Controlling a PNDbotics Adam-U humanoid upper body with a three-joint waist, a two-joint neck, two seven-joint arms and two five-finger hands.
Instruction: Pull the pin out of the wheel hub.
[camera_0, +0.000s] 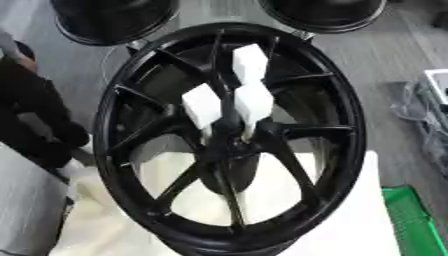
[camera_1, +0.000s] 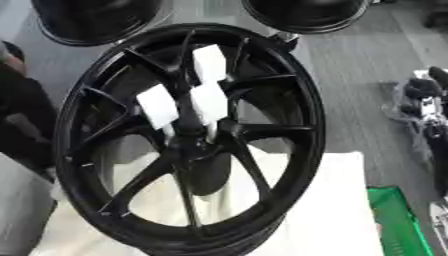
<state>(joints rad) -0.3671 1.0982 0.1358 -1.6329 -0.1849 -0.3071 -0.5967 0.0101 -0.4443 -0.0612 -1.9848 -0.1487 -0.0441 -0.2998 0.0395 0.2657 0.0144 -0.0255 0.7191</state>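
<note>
Filling most of both views, a black wheel hub (camera_0: 229, 137) lies nearly flat, its round rim glossy and its thin spokes running in pairs from the centre boss (camera_0: 229, 145) out to the rim. It rests on a pale cream padded surface (camera_0: 341, 220) that shows through the lower gaps between the spokes and looks soft and slightly creased. Beyond it lies a grey floor (camera_0: 376, 55) with a fine woven grain. Two more dark round wheels (camera_0: 114, 20) sit at the top edge, cut off by the frame.

Three white blocky pins (camera_0: 203, 106) stick out around the boss: one on the left, one just right of the centre spoke (camera_0: 254, 102), and one higher up (camera_0: 249, 62). They look matte and squared, narrowing toward the hub.

A green container edge (camera_0: 411, 215) shows at lower right. The right eye view shows more of a clear plastic bag holding dark objects (camera_1: 424, 100) at the right edge, where the left eye view shows only crumpled plastic and a white corner.

Neither robot hand appears in either view, so whether their fingers are open or closed cannot be told.
</note>
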